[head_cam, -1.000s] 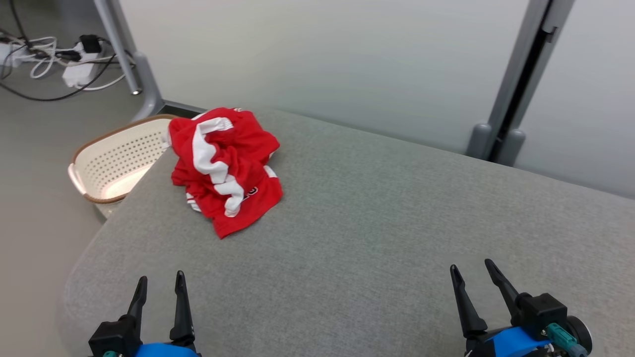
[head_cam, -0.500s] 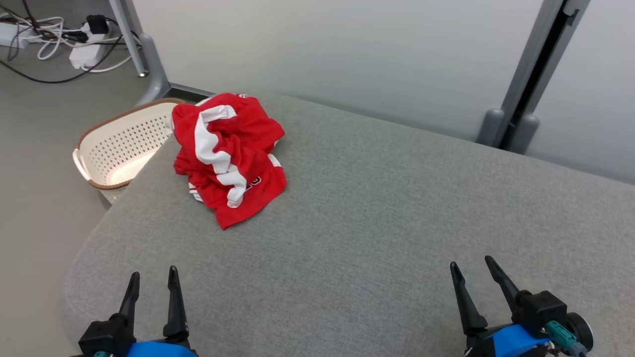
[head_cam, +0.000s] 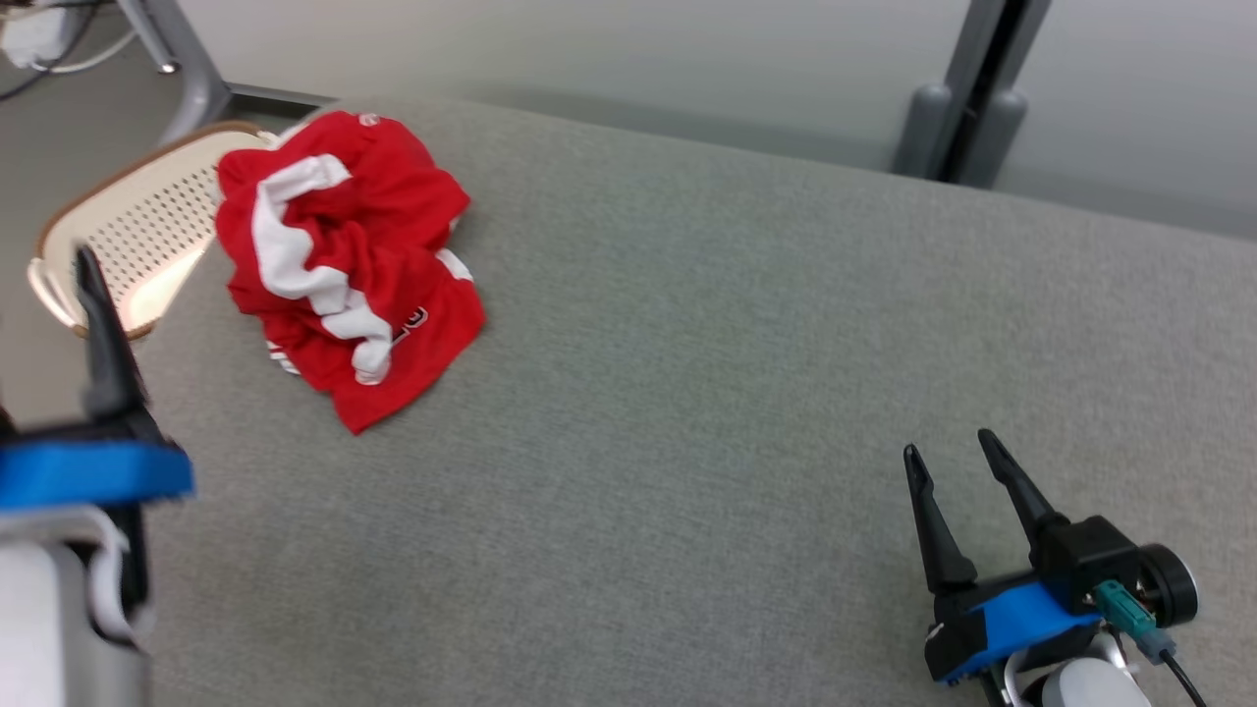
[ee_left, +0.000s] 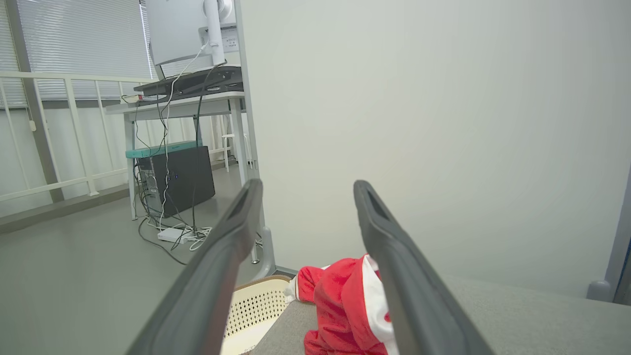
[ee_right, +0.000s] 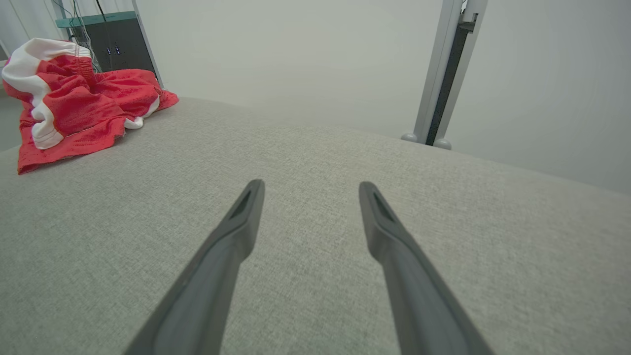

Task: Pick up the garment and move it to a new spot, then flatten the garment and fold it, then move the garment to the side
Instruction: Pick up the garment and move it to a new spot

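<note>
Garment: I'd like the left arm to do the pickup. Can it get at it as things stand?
Probably yes. The left gripper is open and points toward the garment, which lies loose on the grey surface with nothing between them. The basket stands off the edge, out of the way.

Crumpled red and white cloth garment (head_cam: 344, 265): thin, soft, full of creases. Shines a little on the red parts.

Wide grey cloth-covered table top (head_cam: 737, 344): woven, a bit rough, dull.

Cream plastic basket with small holes (head_cam: 137, 236): smooth and hard. Brown rim, wood or plastic, hard to tell.

Long dark fingers (head_cam: 938, 530) of the right gripper (head_cam: 951, 447) and of the left gripper (ee_left: 308, 186): matt and smooth, like hard plastic or rubber. Bright blue plastic band (head_cam: 1011, 609) behind the right fingers: smooth.

Grey upright post (ee_right: 441, 64): smooth, like painted metal.

Pale wall panel (head_cam: 589, 49): flat, smooth, matt.
</note>
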Controlling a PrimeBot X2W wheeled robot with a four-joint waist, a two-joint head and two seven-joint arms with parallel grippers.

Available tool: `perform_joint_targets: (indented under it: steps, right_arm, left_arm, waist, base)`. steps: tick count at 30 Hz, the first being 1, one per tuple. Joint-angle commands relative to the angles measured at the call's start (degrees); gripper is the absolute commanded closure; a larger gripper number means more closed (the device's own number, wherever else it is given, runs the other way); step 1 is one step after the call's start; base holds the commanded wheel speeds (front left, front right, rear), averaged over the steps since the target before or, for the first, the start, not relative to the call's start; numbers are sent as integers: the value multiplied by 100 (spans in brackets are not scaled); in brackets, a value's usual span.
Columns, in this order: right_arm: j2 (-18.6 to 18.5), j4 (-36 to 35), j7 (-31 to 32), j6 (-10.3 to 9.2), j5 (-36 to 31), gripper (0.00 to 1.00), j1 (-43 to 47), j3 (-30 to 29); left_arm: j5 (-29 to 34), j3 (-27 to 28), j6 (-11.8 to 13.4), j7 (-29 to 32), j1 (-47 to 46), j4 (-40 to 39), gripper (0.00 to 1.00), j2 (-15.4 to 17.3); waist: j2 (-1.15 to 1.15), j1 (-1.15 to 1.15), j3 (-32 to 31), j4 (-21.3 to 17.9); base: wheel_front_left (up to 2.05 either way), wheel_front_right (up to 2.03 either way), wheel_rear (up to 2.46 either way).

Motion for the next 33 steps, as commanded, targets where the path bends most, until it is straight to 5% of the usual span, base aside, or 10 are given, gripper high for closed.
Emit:
perform_joint_targets:
  steps: [1,14,22,26,33]
  right_arm:
    - [-23,-60,-24,1,-54,0,-122,28]
    - [-22,-500,-23,1,-367,0,-707,224]
    - [-22,-735,-23,1,-433,0,-793,183]
    - [-22,-776,-23,1,-408,0,-782,178]
    - [-23,-772,-23,1,-265,0,-836,270]
  left_arm:
    - [60,2,-48,176,-464,21,0,246]
    - [2,-577,-247,1713,-2439,1906,0,1175]
    - [-134,-618,-137,2242,-2671,3007,2,1095]
    - [-170,-650,-113,2117,-2722,3217,100,1068]
    - [-341,-696,-199,1749,-2892,3273,100,1007]
  waist:
    - [0,0,132,-74]
    - [0,0,1050,-700]
    - [0,0,1348,-843]
    - [0,0,1388,-835]
    - [0,0,1189,-867]
  base:
    - [0,0,0]
    - [0,0,0]
    - [0,0,0]
    - [0,0,0]
    - [0,0,0]
